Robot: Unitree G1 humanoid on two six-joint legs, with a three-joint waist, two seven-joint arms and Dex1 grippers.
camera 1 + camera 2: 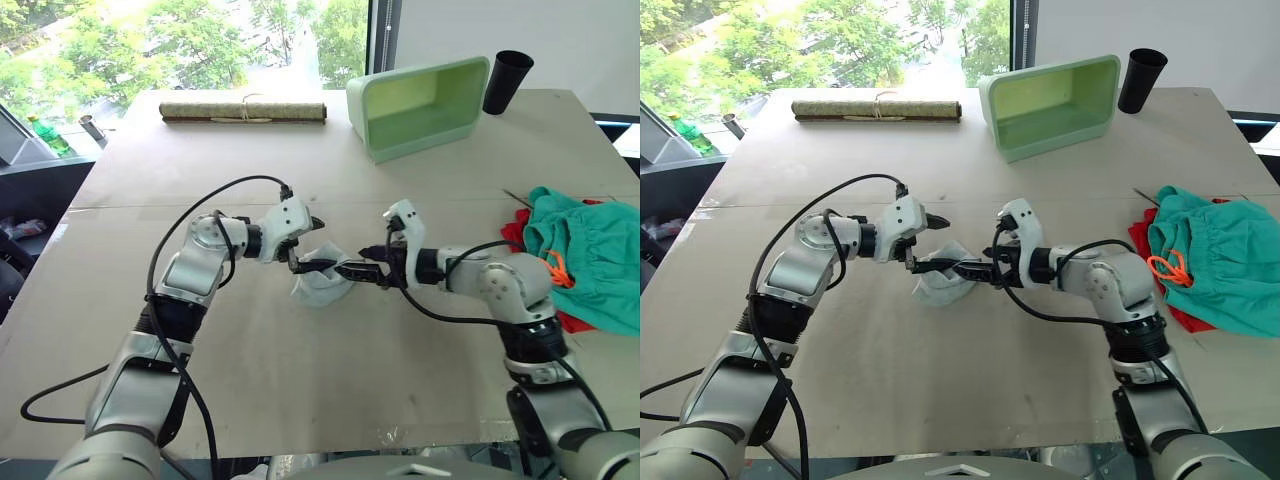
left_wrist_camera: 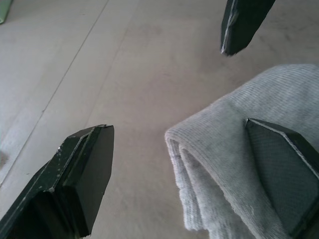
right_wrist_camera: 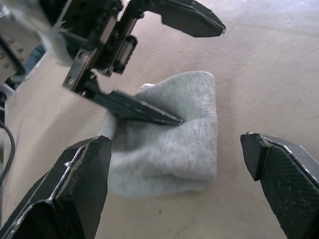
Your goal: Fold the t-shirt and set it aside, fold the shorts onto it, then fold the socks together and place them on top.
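Note:
The socks (image 1: 320, 285) lie as one small light grey folded bundle at the table's middle. My left gripper (image 1: 322, 243) is open over them, its lower finger (image 3: 139, 109) resting on the fabric and its upper finger raised. From the other side my right gripper (image 3: 174, 139) faces the bundle, open wide, with its fingertips close to the socks. The teal shorts (image 1: 590, 250) with an orange drawstring (image 1: 557, 268) lie in a heap at the table's right edge. They cover the red t-shirt (image 1: 515, 233), of which only edges peek out.
A light green bin (image 1: 420, 105) lies on its side at the back, with a black cup (image 1: 505, 82) to its right. A rolled mat (image 1: 243, 111) lies at the back left. Bare table (image 1: 300, 400) spreads in front of the socks.

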